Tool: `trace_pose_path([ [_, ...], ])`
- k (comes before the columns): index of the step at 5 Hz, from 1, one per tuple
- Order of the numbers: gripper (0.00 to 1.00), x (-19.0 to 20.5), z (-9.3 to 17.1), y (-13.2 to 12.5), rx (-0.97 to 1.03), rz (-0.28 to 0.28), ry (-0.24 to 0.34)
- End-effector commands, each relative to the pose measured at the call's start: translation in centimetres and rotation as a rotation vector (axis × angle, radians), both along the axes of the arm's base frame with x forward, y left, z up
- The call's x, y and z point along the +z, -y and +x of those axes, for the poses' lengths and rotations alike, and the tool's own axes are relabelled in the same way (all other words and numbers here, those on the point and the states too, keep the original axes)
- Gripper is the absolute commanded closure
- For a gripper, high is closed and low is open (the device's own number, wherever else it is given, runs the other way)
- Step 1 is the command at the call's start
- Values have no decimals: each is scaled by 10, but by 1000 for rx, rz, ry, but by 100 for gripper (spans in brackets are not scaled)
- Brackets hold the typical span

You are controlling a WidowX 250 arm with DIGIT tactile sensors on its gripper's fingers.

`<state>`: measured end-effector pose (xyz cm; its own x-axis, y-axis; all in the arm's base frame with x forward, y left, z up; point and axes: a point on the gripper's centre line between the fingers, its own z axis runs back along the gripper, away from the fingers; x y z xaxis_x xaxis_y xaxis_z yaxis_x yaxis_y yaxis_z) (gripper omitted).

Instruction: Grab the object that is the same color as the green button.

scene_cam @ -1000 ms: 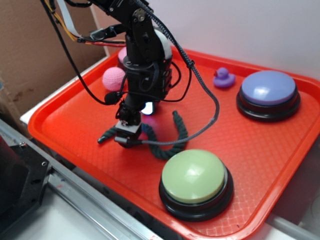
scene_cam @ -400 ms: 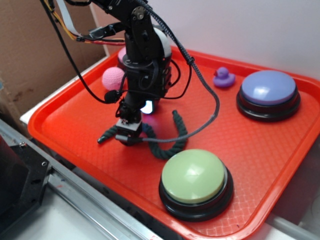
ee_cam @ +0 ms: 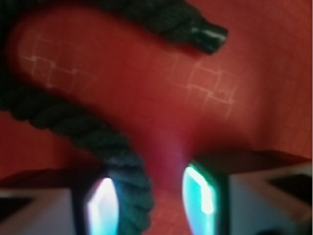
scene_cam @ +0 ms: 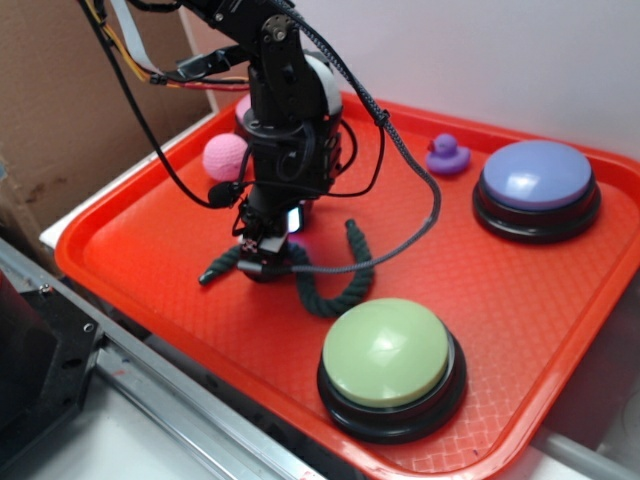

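Two domed buttons are sitting on the red tray (scene_cam: 120,270): one green button (scene_cam: 385,352), one purple button (scene_cam: 537,175). One pink ball (scene_cam: 226,157) and one purple duck (scene_cam: 447,155) are resting farther back. One dark green twisted rope (scene_cam: 335,290) (ee_cam: 73,127) is curving mid-tray, capped at its ends, running between the pincer's (scene_cam: 262,262) (ee_cam: 154,198) parted jaws.

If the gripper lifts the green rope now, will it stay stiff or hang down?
The rope lies in a loose curve, so it probably bends and its ends droop. Its twisted surface should resist slipping. The gripper has it beside one finger, off-centre, so one end may hang lower.
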<state>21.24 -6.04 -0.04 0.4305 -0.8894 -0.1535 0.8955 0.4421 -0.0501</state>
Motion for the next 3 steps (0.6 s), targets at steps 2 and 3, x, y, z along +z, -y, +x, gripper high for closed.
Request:
trace_pose_path([
  [2, 100, 63, 0, -10, 244, 102, 66],
  [3, 100, 112, -26, -15, 497, 26, 98],
])
